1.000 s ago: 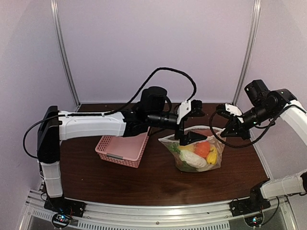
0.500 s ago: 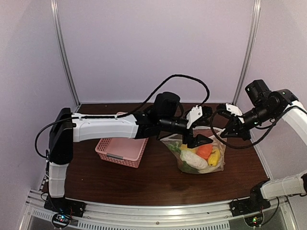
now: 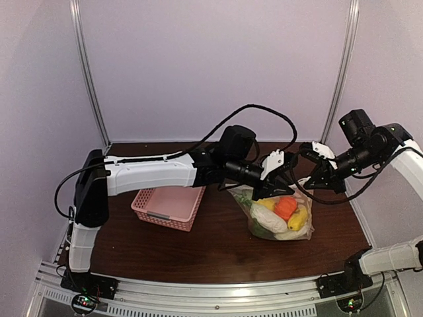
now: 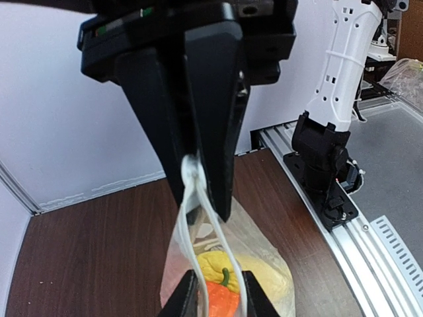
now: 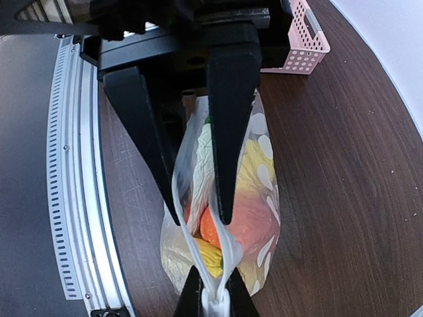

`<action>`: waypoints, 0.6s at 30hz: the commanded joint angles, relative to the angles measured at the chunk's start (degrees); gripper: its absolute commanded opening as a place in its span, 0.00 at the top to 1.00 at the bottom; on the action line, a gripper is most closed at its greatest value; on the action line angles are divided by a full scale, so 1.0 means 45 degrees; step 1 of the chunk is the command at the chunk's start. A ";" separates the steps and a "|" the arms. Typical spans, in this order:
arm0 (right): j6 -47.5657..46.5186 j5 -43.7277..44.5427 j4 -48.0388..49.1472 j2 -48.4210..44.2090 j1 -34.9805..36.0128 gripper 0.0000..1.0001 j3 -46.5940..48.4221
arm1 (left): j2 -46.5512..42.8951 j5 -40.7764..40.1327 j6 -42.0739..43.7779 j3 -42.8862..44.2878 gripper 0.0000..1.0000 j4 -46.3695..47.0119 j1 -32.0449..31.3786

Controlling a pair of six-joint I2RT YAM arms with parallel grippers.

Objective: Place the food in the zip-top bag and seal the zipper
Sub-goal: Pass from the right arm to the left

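Dark wood table, lilac walls.

Top view: bag sits right of centre, food inside. Basket to its left, apart. Left gripper and right gripper meet over bag top; grip unclear here.

Left wrist view: left fingers slightly apart, straddling zipper. Strips gape between grippers.

Right wrist view: right gripper pinches zipper end tight.

Risk: loose left fingers slide along without pressing strips together, leaving gap. Hard pull could yank zipper from right pinch, dropping bag.
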 commanded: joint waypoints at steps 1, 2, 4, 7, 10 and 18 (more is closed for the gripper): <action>0.0180 -0.0452 0.0213 -0.0135 0.0078 1.00 0.0467 | 0.0284 0.0418 -0.0142 0.0339 0.88 -0.0512 0.0036; 0.0139 -0.0437 0.0130 -0.0142 0.0078 1.00 0.0451 | 0.0280 0.0374 -0.0185 0.0397 0.92 -0.0535 0.0042; 0.0059 -0.0385 0.0016 -0.0144 0.0078 1.00 0.0382 | 0.0251 0.0329 -0.0218 0.0487 0.97 -0.0573 0.0055; 0.0054 -0.0281 -0.0020 -0.0239 0.0084 0.97 0.0163 | 0.0169 0.0441 -0.0573 0.0528 1.00 -0.0421 0.0154; 0.0290 -0.0204 0.0247 -0.0390 0.0078 0.77 -0.0087 | 0.0074 0.0654 -0.1264 0.0435 1.00 -0.0015 0.0321; 0.1234 -0.0327 0.1835 -0.1158 -0.0300 0.66 -0.0878 | -0.0733 0.0574 -0.2813 -0.0955 1.00 0.1799 0.0559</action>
